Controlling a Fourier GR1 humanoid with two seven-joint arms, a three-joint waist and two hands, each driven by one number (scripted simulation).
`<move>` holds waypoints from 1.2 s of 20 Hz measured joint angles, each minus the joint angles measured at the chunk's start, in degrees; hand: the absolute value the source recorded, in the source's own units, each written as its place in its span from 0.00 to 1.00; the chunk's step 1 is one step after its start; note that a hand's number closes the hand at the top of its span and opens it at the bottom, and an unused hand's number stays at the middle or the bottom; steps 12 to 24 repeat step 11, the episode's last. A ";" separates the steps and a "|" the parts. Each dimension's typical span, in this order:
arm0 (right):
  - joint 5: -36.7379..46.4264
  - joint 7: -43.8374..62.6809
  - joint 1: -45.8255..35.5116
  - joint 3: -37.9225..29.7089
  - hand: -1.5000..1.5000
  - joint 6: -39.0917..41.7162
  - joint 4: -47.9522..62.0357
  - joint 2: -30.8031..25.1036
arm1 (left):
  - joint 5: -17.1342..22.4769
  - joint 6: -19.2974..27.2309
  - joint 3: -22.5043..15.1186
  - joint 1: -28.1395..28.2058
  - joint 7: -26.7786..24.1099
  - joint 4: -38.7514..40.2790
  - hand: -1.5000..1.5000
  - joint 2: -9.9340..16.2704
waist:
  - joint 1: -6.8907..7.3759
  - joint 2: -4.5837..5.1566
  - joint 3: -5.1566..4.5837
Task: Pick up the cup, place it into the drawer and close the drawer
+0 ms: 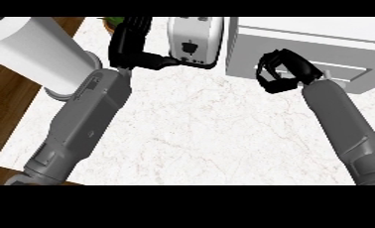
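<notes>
A white marble-patterned surface [198,133] with faint veins is seen from steeply above, with a strip of brown wooden floor or edge [18,93] showing at the left. At the far left a large white cylindrical roll [40,56] is stood on the surface, tilted in the view, partly covered by the left grey forearm [81,123].

The left hand [130,43] is raised near the upper middle, its black fingers held mostly straight and pointing up, with the thumb stretched out to the right toward a white toaster with a small black mark on its front. The thumb tip is seen just beside the toaster's lower left corner; whether it touches cannot be told. Nothing is held in this hand. A small patch of green leaf [112,22] is visible just left of the hand's fingers.

At the right a white cabinet block with a drawer front [315,41] is placed on the surface. The right hand [282,71] is seen in front of the drawer front, its black fingers curled inward. Whether anything is enclosed by them cannot be told, as the curled fingers hide the space inside. The right grey forearm [341,123] runs down to the lower right edge.

The cup cannot be made out anywhere; it may be hidden within the right hand, but this is not shown.
</notes>
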 measured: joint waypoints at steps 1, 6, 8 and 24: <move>-0.45 0.01 0.03 -0.21 1.00 0.73 -0.12 -0.14 | 0.01 -0.17 -0.03 0.12 0.01 -0.22 0.00 0.03 | 0.07 0.07 0.03; -2.64 0.37 0.55 -1.06 1.00 4.73 -1.11 -1.22 | 0.26 -1.49 -0.31 0.97 0.44 -1.22 0.00 0.25 | 0.77 0.35 0.24; -3.54 0.63 0.71 -1.40 1.00 6.32 -1.62 -1.58 | 0.43 -1.94 -0.31 1.20 0.49 -1.47 0.00 0.26 | 0.94 0.54 0.33; -4.40 0.77 1.11 -1.57 1.00 8.09 -2.38 -2.17 | 0.52 -2.32 -0.25 1.77 0.37 -1.77 0.00 0.47 | 1.30 0.74 0.46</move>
